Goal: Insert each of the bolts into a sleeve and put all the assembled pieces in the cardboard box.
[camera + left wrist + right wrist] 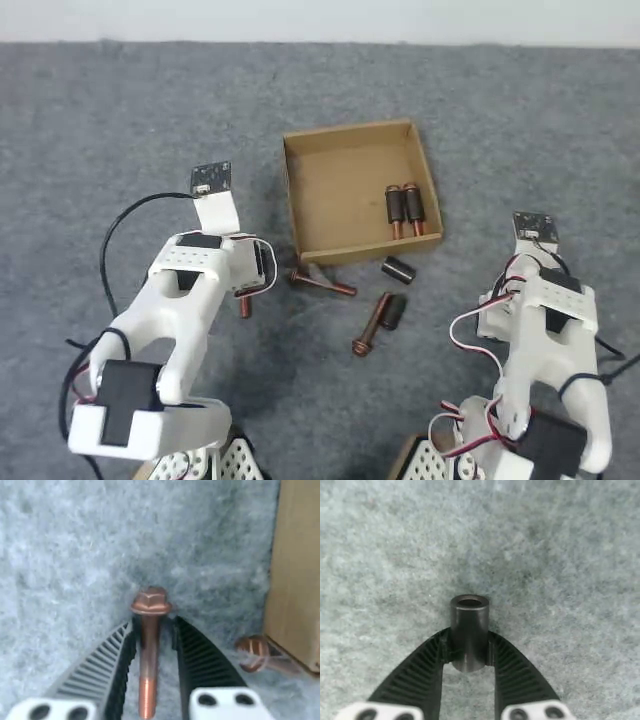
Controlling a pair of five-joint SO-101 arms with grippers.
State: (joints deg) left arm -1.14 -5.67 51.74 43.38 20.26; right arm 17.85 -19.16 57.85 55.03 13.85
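Your left claw (151, 626) is closing around a copper bolt (149, 647), and it's sitting near the cardboard box (335, 195). The shank is running lengthwise between the jaws, and the hex head is poking out past the tips toward the grey carpet (75, 555). Your right claw (468, 636) is squeezing a black sleeve (469, 622). Its long axis is lining up with the jaws, open bore facing away from the wrist. Two assembled pieces (403, 208) are lying parallel inside the box.
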